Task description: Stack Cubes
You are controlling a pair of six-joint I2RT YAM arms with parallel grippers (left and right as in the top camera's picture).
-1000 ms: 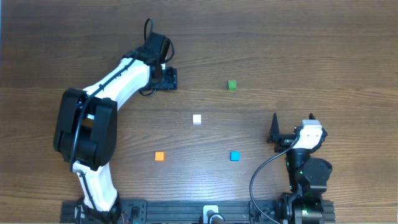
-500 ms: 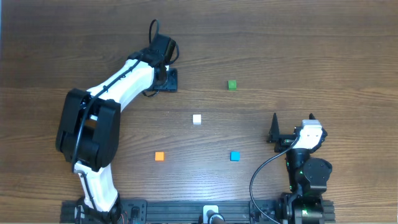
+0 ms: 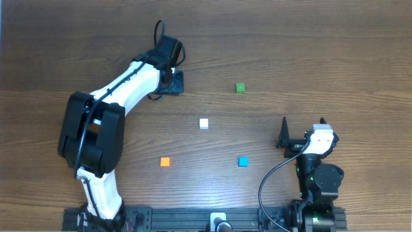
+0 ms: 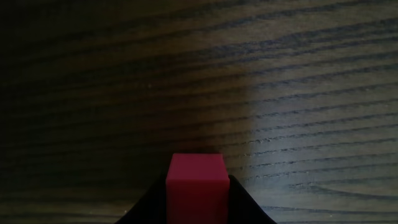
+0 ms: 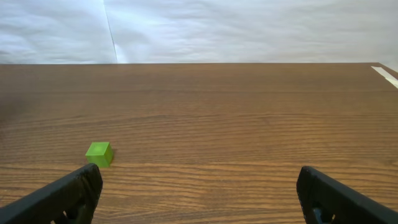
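Observation:
A red cube sits pinched between the fingers of my left gripper, low over the dark wood. In the top view the left gripper is at the far left-centre of the table, well left of the green cube. A white cube lies mid-table, with an orange cube and a blue cube nearer the front. My right gripper stands open and holds nothing at the right front. Its wrist view shows the green cube ahead and to the left of the right gripper.
The wooden table stretches bare at the back and right. A white backdrop rises behind the table's far edge. The arm bases and a black rail line the front edge.
The left arm shifted slightly to the right in the top view a second ago, then held still. The right arm and the loose cubes have not moved.

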